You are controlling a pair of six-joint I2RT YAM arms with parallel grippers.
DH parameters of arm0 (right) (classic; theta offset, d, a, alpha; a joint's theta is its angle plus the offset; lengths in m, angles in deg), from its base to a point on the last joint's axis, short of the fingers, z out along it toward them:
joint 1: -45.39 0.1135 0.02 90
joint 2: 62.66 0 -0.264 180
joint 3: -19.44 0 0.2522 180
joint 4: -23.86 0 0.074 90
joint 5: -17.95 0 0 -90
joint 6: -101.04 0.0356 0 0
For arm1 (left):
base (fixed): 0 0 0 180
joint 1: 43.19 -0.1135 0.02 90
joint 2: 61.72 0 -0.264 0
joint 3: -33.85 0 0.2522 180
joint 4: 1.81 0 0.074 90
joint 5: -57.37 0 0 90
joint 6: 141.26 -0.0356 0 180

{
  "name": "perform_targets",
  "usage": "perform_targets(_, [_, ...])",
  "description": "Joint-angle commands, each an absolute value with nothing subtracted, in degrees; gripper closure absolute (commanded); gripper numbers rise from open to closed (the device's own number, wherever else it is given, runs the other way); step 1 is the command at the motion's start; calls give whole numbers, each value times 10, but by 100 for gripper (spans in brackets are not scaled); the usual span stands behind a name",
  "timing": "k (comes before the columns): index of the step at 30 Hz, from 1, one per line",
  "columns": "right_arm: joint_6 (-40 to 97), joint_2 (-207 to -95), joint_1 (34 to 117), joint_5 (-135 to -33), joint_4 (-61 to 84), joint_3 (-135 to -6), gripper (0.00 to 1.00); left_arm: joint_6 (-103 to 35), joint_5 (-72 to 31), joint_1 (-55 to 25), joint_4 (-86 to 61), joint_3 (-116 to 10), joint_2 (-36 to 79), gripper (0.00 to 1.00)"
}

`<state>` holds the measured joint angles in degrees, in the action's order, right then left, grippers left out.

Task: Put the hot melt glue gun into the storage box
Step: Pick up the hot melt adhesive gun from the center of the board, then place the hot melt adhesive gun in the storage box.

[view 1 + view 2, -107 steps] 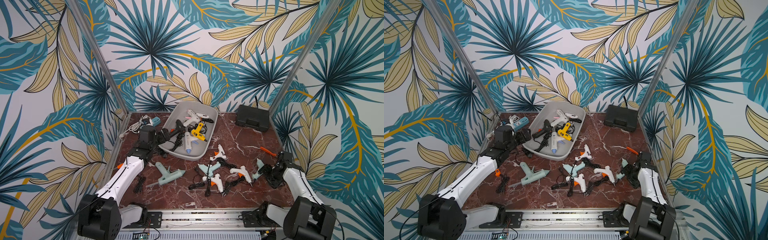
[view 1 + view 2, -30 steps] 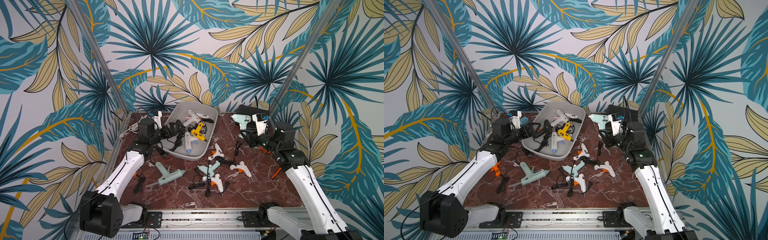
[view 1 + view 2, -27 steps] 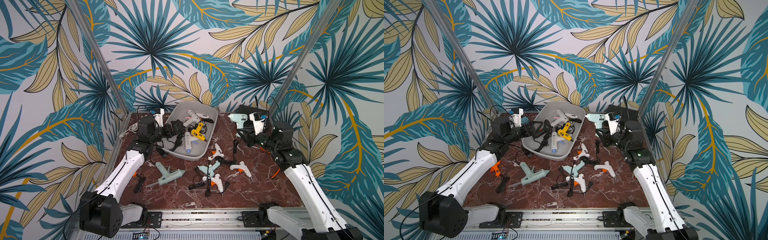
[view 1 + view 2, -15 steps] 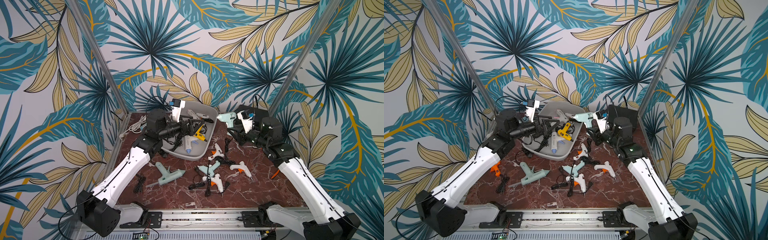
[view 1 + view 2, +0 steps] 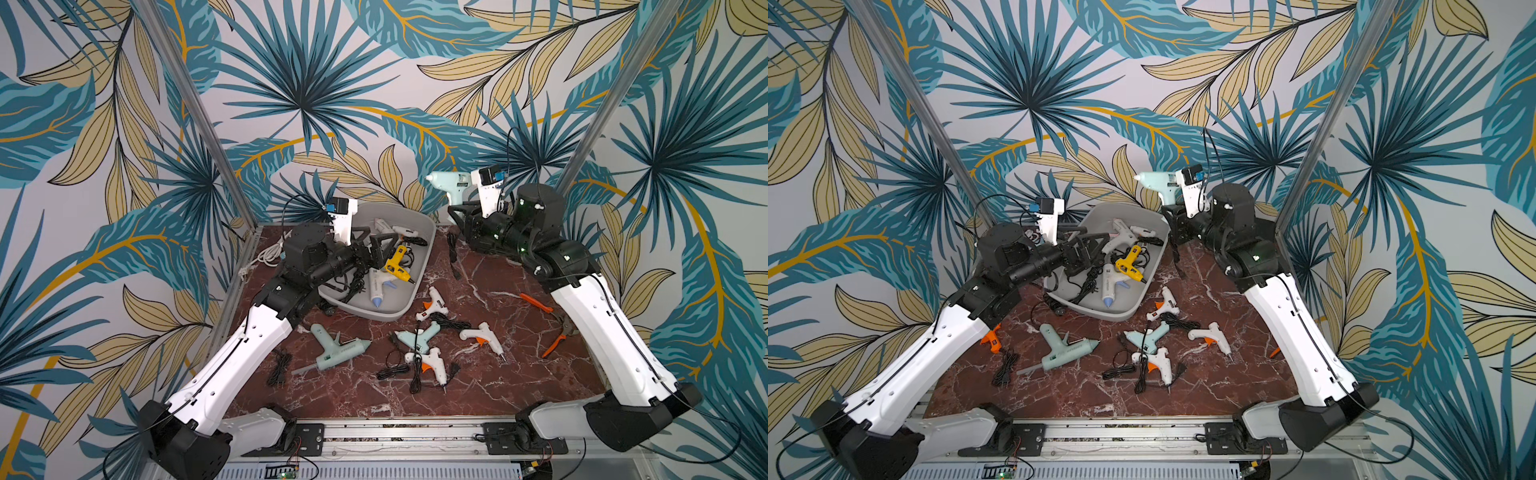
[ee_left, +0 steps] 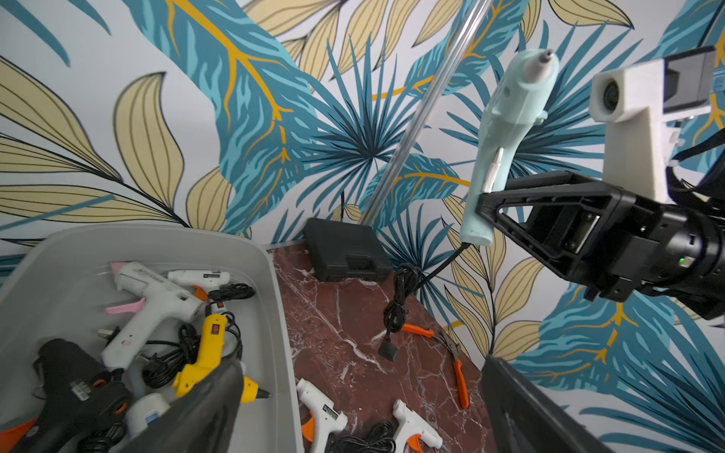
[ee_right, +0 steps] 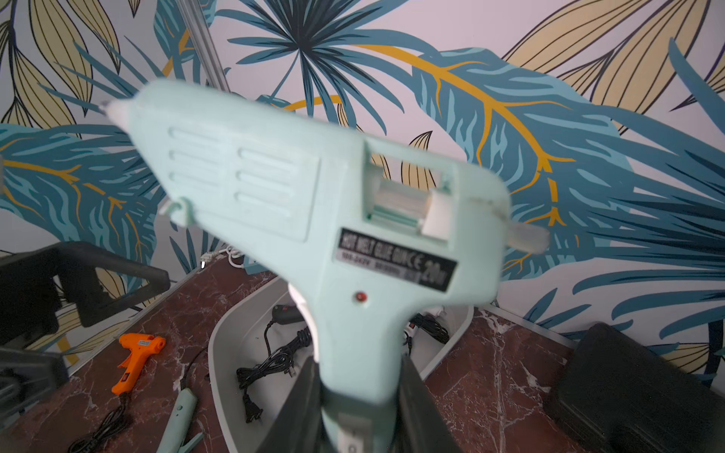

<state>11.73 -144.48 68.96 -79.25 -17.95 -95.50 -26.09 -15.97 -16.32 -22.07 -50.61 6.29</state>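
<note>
A mint hot melt glue gun (image 5: 451,187) (image 5: 1160,183) (image 7: 314,219) is held upright in the air by its handle, nozzle pointing left. My right gripper (image 5: 457,212) (image 7: 359,372) is shut on that handle, just right of the storage box's far right corner. The gun's black cord (image 6: 398,298) hangs down to the table. The storage box (image 5: 370,311) (image 5: 1113,313) (image 6: 280,321), a light-grey tub, holds several glue guns, among them a yellow one (image 5: 397,266). My left gripper (image 5: 376,243) (image 6: 359,364) stands open above the box's left half, holding nothing.
Loose glue guns lie in front of the box: a large mint one (image 5: 336,349) and white ones (image 5: 434,303) (image 5: 482,336) with tangled cords. Orange pliers (image 5: 544,316) lie at the right. A black hard case (image 6: 345,255) sits at the back right. An orange glue gun (image 5: 990,338) lies under my left arm.
My right gripper has carried the mint glue gun up and left, towards the box. My left gripper has swung from the box's left side to above it, still open.
</note>
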Motion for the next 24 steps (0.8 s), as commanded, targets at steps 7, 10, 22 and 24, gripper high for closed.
perform_targets(7, [143, -1606, 763, -756, -284, -1132, 100, -244, -301, -215, -261, -451, 4, 0])
perform_targets(10, [128, -1642, 769, -765, -299, -1152, 100, -223, -335, -242, -271, -425, -21, 0])
perform_targets(22, [38, -1750, 772, -865, -334, -1164, 100, -240, -467, -275, -309, -392, -85, 0])
perform_targets(24, [22, -1765, 779, -880, -346, -1164, 100, -245, -486, -277, -309, -391, -90, 0])
